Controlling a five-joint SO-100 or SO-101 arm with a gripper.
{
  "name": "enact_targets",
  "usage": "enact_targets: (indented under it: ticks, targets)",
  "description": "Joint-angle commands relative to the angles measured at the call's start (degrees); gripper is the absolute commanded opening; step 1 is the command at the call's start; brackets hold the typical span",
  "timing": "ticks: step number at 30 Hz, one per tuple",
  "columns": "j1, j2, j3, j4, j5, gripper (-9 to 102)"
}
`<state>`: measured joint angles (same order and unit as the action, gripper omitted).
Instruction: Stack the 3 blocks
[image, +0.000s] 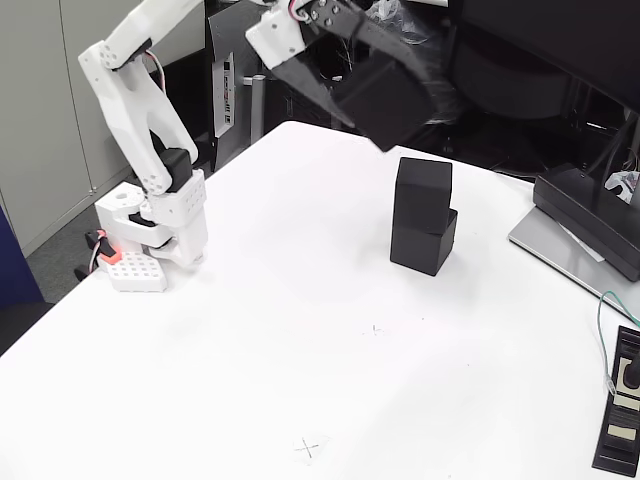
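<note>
Pencilled cross marks (311, 449) sit nearest on the white tabletop (250, 340), far below and well apart from the end effector. At the right edge lies a small black holder (620, 415) with a thin cable, and above it a grey tray (565, 250) carrying a black device (590, 215).

Up at the top, the end effector (395, 95) hangs in the air off the white arm (150, 110), whose base (150, 235) is clamped at the tabletop's left edge. Its black fingers are closed around 1 block (380, 100), held tilted and a bit blurred; black against black, so I cannot tell exactly where the fingertips meet it.

Below that and slightly right stands a stack of 2 blocks. The lower block (425, 245) rests on the tabletop; the upper block (423, 190) sits on it, shifted a little left so the edges do not line up. The carried block is above the stack, clear of it, with open space between them.
</note>
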<state>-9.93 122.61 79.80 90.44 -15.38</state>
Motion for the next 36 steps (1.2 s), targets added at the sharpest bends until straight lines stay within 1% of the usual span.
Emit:
enact_targets:
  ticks: [1,11,19,36]
  targets:
    - [-3.78,1.32,-5.36,0.35,1.93,-1]
    - [-11.16,-6.68,-5.54,0.35,8.79,-1]
    - [-16.26,-14.77,-5.54,0.26,11.34,-1]
    - [-16.17,-24.87,-5.71,0.26,11.95,-1]
